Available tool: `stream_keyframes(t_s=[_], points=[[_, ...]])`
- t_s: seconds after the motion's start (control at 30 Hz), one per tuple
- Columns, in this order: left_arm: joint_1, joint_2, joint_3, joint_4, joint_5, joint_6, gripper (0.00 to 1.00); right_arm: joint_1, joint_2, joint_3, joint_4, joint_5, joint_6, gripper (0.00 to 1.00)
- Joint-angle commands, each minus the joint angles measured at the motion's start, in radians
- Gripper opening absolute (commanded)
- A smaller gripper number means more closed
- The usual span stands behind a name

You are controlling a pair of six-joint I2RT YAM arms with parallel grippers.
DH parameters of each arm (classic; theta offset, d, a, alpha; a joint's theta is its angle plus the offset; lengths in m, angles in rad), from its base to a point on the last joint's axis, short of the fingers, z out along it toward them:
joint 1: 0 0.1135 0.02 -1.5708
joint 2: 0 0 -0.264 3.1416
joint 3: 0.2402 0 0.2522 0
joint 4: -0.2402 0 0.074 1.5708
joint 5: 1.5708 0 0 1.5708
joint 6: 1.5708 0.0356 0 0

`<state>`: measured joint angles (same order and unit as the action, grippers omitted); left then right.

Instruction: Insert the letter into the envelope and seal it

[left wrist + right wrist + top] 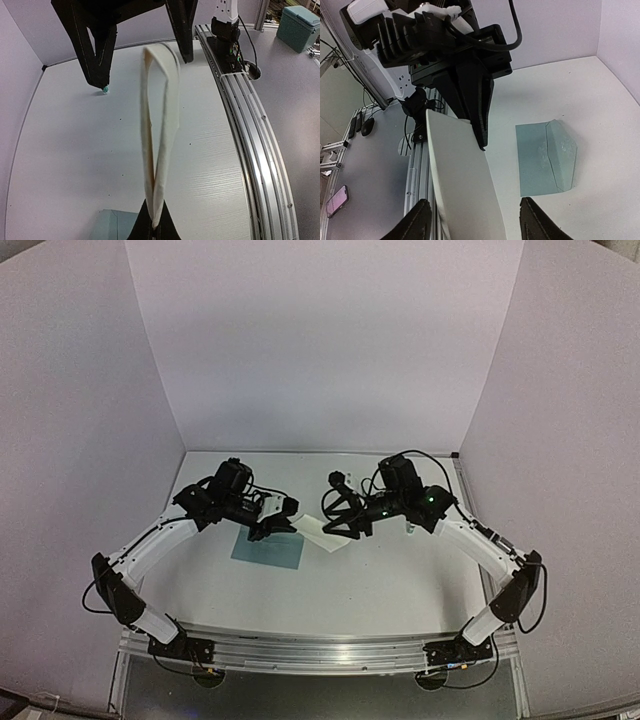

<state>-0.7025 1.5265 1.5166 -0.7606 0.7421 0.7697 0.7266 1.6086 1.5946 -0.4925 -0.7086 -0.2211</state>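
Note:
The letter (322, 535), a pale tan sheet, hangs in the air between my two grippers, just right of the teal envelope (265, 550). My left gripper (283, 525) is shut on its end. In the left wrist view the sheet (165, 100) bows into a narrow loop rising from my pinched jaws (153, 227), with the envelope's corner (112, 225) below. My right gripper (338, 523) is open. In the right wrist view its fingers (422, 215) stand wide apart on either side of the sheet (460, 170). The envelope (540, 160) lies flat with its flap open.
A small white upright object (409, 528) stands on the table right of the right gripper; its teal tip shows in the left wrist view (105, 90). An aluminium rail (320, 650) runs along the near table edge. Pale walls enclose the back and sides.

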Motion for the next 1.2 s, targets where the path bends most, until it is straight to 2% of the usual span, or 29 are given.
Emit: stream_keyframes(t_s=[0.0, 0.27, 0.57, 0.63, 0.7, 0.8, 0.9, 1.0, 1.17], points=[[-0.006, -0.001, 0.039, -0.007, -0.005, 0.023, 0.00, 0.016, 0.020, 0.044, -0.028, -0.009, -0.013, 0.52], [-0.006, 0.000, 0.044, -0.006, -0.018, 0.012, 0.00, 0.064, 0.061, 0.095, -0.151, 0.107, -0.085, 0.33], [-0.006, -0.003, 0.036, -0.011, -0.006, 0.020, 0.01, 0.066, 0.052, 0.107, -0.172, 0.122, -0.093, 0.12], [-0.006, -0.005, 0.035, -0.003, -0.001, 0.013, 0.11, 0.066, 0.055, 0.111, -0.172, 0.132, -0.082, 0.05], [-0.006, -0.011, 0.031, 0.030, 0.001, -0.031, 0.30, 0.066, 0.058, 0.116, -0.170, 0.149, -0.069, 0.00], [0.003, -0.027, 0.020, 0.081, 0.005, -0.101, 0.64, 0.066, 0.048, 0.118, -0.161, 0.203, -0.055, 0.00], [0.035, -0.054, -0.008, 0.157, 0.021, -0.206, 0.84, 0.066, 0.021, 0.110, -0.127, 0.263, -0.038, 0.00], [0.055, -0.096, -0.067, 0.319, 0.009, -0.335, 0.92, 0.064, -0.024, 0.067, -0.024, 0.311, 0.024, 0.00], [0.061, -0.145, -0.164, 0.583, -0.036, -0.662, 0.94, 0.064, -0.096, -0.090, 0.328, 0.293, 0.192, 0.00]])
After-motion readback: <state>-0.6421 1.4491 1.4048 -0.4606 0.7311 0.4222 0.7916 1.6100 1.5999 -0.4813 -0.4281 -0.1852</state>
